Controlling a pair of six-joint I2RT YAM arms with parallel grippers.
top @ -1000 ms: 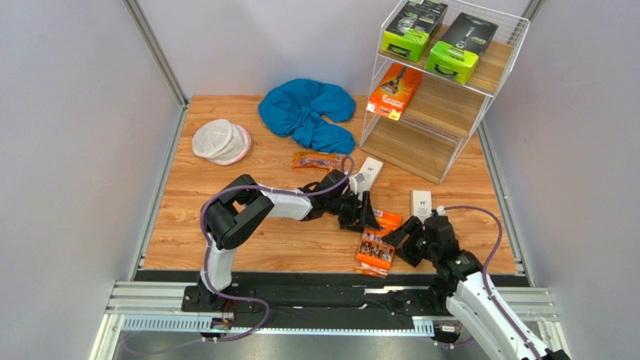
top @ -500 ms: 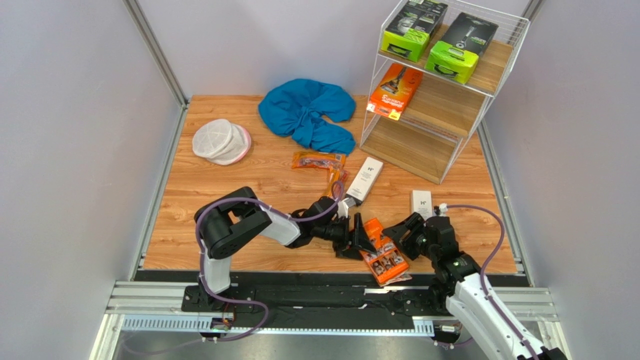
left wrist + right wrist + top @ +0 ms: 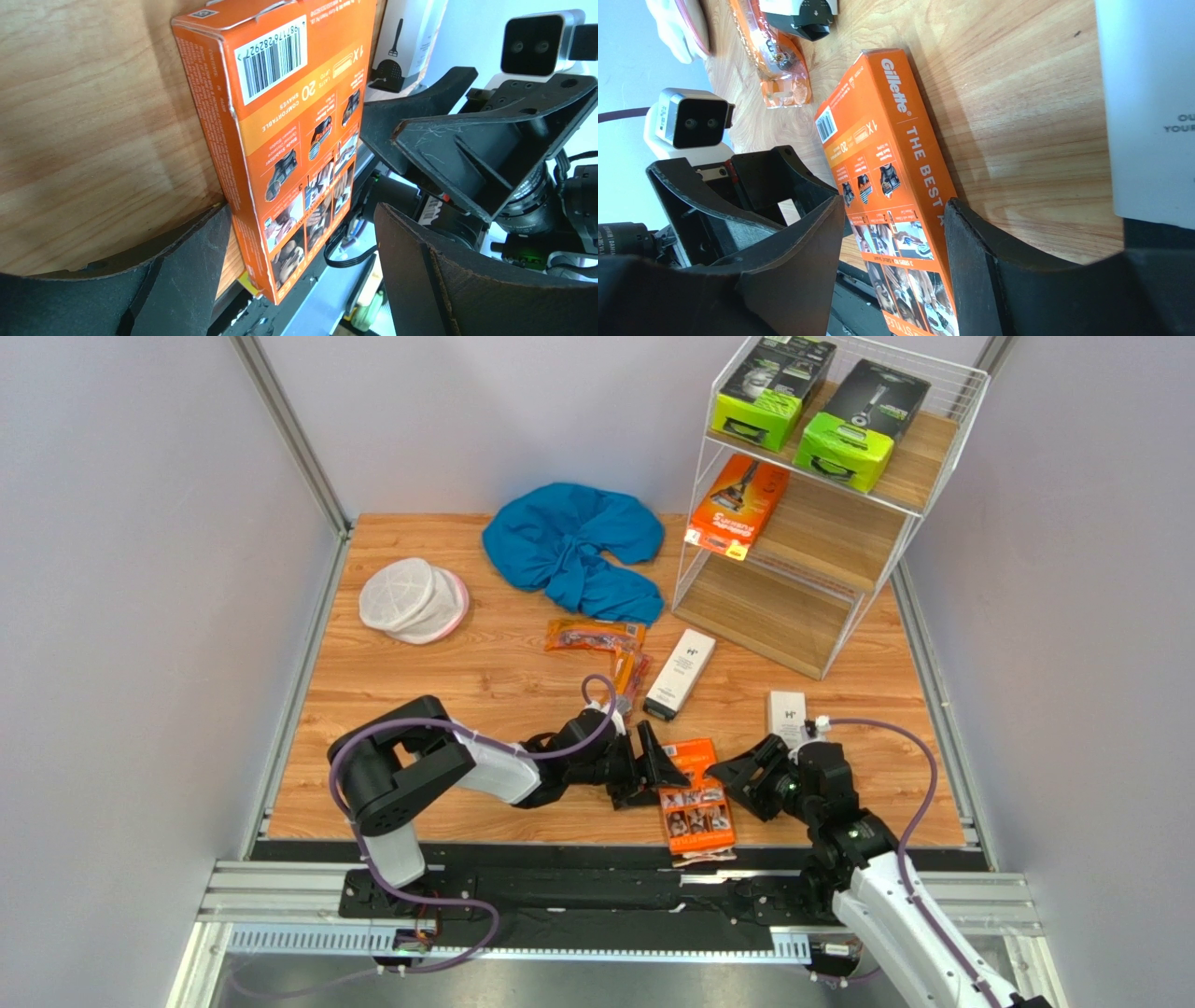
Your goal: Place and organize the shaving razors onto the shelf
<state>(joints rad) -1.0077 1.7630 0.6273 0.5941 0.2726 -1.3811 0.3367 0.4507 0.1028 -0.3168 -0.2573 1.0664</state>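
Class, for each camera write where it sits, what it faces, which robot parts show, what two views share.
Top external: above, behind the bases, looking down at table and shelf; both arms show.
Left wrist: faces the orange Gillette carton; own fingers show.
Right wrist: faces that carton from the other side; own fingers show.
Shared: the carton, all three.
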